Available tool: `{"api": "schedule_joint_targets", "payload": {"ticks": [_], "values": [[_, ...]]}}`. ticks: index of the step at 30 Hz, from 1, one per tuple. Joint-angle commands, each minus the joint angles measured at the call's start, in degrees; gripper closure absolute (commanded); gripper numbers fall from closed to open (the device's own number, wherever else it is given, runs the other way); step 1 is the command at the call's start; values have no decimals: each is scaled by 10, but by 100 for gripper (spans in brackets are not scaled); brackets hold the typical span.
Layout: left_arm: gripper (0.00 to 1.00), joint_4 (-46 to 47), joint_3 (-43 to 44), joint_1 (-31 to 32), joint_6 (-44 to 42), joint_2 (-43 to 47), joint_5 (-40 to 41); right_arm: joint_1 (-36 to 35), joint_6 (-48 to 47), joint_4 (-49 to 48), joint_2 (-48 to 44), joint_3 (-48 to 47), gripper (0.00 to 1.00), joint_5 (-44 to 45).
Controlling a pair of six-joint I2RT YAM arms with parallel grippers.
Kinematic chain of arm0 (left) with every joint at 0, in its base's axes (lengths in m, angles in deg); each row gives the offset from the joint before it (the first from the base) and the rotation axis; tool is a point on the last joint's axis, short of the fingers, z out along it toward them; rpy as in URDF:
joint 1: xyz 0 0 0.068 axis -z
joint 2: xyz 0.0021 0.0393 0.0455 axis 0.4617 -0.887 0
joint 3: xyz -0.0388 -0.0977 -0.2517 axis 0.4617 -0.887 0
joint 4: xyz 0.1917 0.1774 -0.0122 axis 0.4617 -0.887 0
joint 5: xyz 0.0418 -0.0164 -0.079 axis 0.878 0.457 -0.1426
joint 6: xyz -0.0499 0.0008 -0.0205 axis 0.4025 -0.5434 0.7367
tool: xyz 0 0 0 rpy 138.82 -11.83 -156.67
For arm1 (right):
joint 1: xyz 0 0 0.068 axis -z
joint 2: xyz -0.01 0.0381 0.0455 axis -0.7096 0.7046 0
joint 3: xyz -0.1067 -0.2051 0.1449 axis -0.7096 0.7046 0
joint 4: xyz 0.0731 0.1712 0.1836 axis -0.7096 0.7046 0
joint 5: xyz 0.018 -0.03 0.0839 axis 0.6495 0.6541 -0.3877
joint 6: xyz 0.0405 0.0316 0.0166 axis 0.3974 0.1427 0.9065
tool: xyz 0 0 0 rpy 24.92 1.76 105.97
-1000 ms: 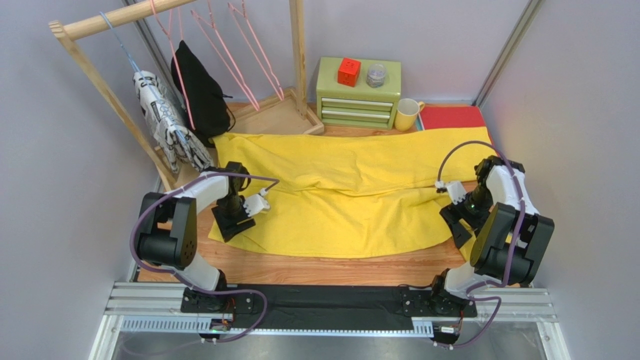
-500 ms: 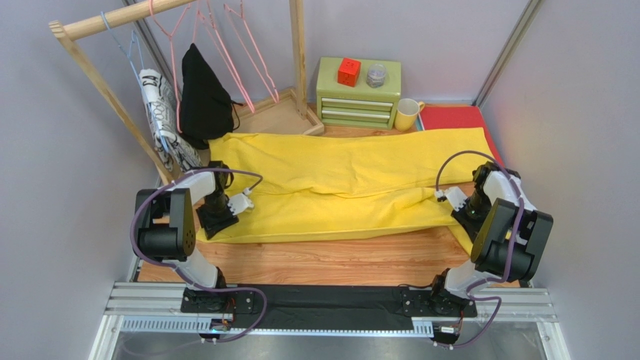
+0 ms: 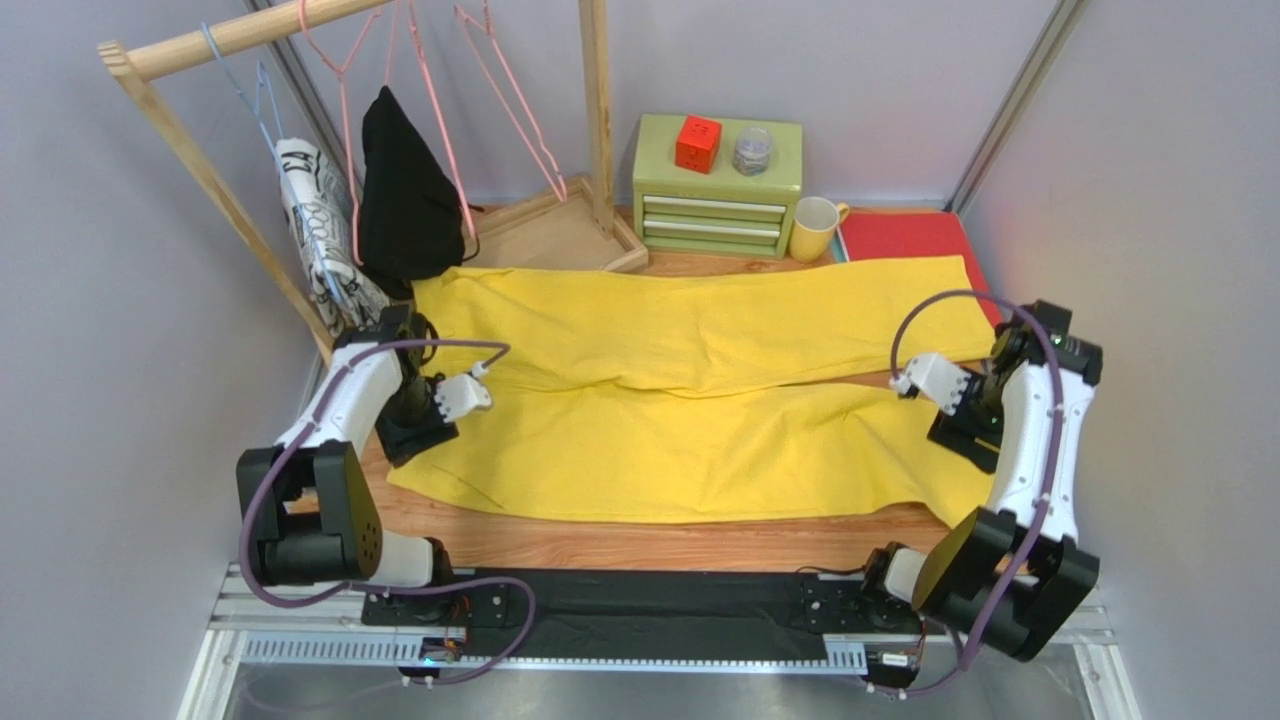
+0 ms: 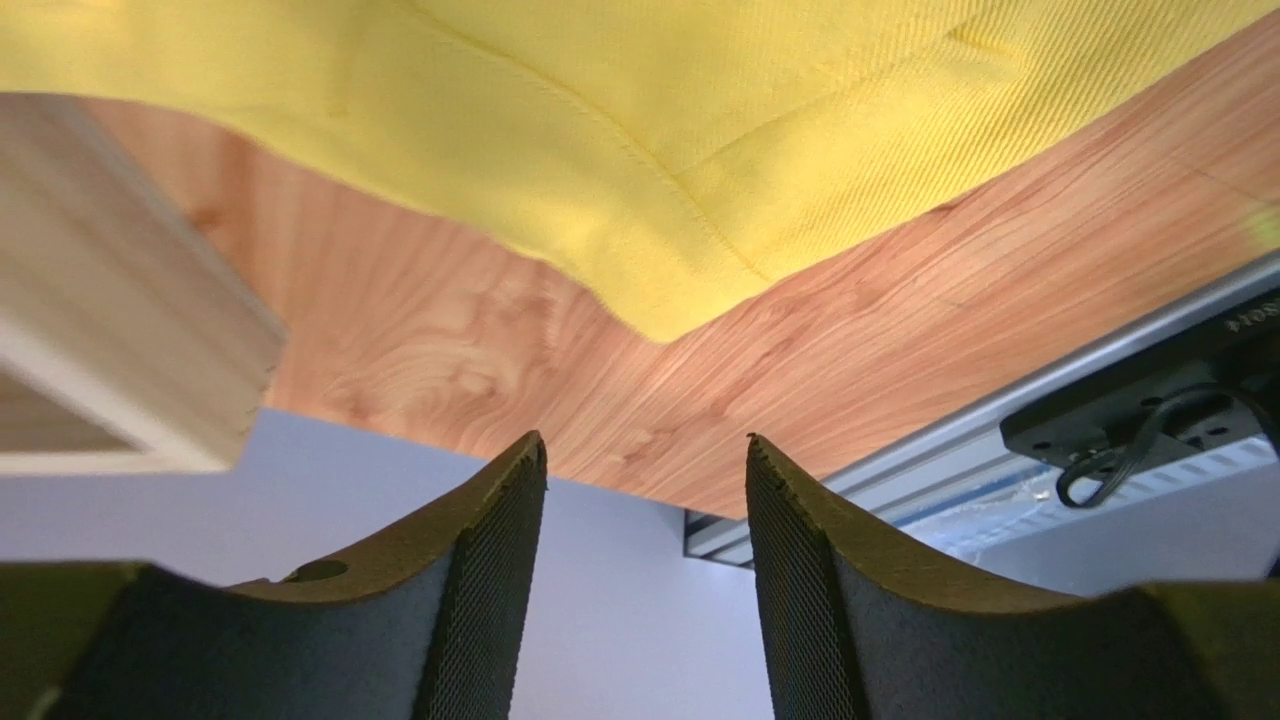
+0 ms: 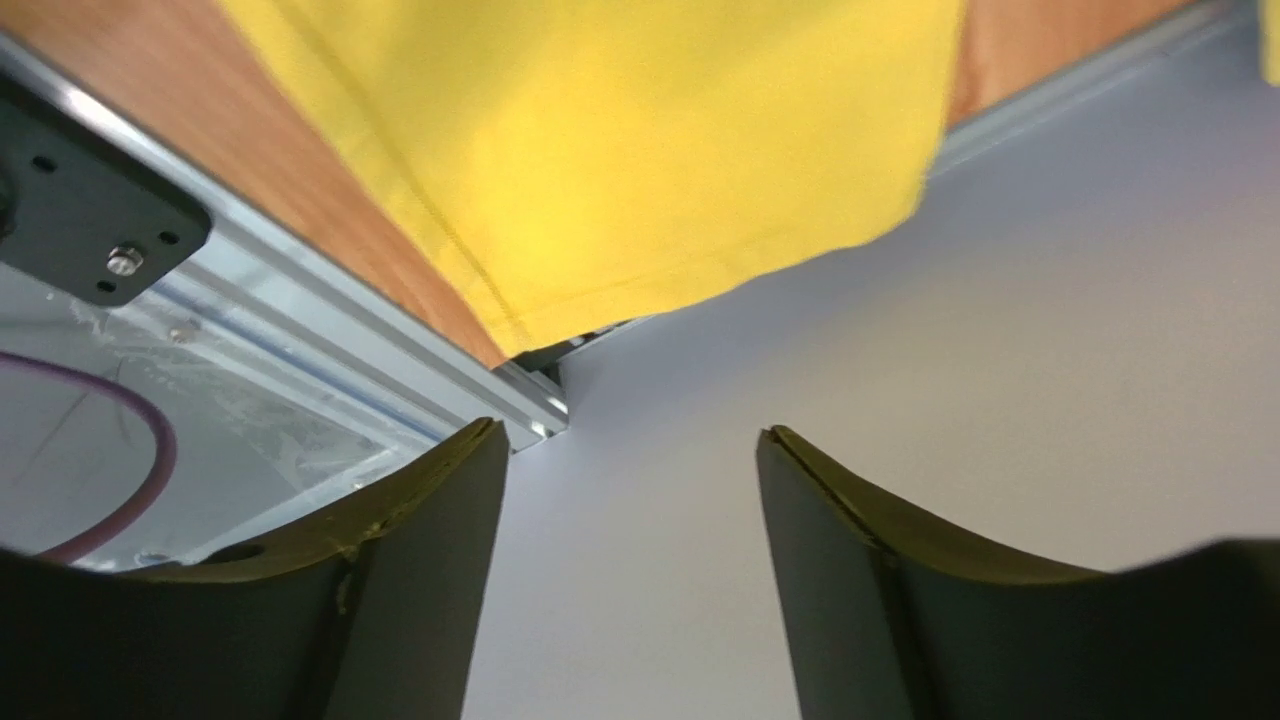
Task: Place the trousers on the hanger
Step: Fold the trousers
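Top view: the trousers [image 3: 676, 393] lie spread flat across the table, waist-to-hem running 9 to 3 o'clock. The hanger [image 3: 526, 117] hangs empty on the wooden rail [image 3: 226, 38] at 11 o'clock, well apart from the cloth.

Left gripper [image 4: 646, 450]: released, nothing between the fingers. It sits at the 9 o'clock end with a cloth corner just ahead of the tips. Right gripper [image 5: 631, 435]: likewise released and empty, at the 3 o'clock end. The hem there appears to drape over the table edge.

Risks, as judged:
- A pinch on a bare corner could catch one layer only, so the rest would sag and trail.
- The overhanging hem at 3 o'clock could pull more cloth off the table if nudged.
- The far cloth edge lies near the mug [image 3: 813, 228] at 1 o'clock and touches the black garment [image 3: 406, 195] at 11 o'clock. A careless lift could drag or snag either.
- The wire hanger hangs free, so it may swing away on contact.
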Motion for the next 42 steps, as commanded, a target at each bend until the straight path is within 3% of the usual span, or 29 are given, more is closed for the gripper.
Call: {"api": "schedule_joint_targets", "payload": {"ticks": [1,2,5,9,16,20,23,25,28,32,36,39,42], "values": [[41,-75,101,-1,47,-30,-78,23,78,104,121,-101,39,-65],[41,-77,118,1,68,-38,-102,23,117,97,145,-116,48,-65],[41,-67,118,21,94,-56,-133,25,217,62,213,-115,60,-73],[39,-24,88,48,141,-74,-148,16,272,-62,231,-32,64,-51],[40,71,31,66,165,-137,-110,13,242,-296,268,121,66,76],[42,106,-24,66,118,-153,-50,19,169,-451,309,150,67,138],[44,147,-77,63,74,-153,8,20,151,-498,352,124,67,164],[45,161,-107,57,49,-139,31,18,152,-495,353,102,67,159],[45,164,-131,37,16,-110,51,13,165,-407,325,52,63,111],[45,150,-164,10,-38,-56,72,12,164,-217,247,0,55,22],[45,149,-195,2,-94,-13,99,12,183,-121,226,-78,51,-65],[44,101,-164,2,-102,-8,76,1,241,-93,258,-143,51,-116],[43,0,-43,2,-85,-8,3,-25,299,-102,296,-181,52,-134]]}}
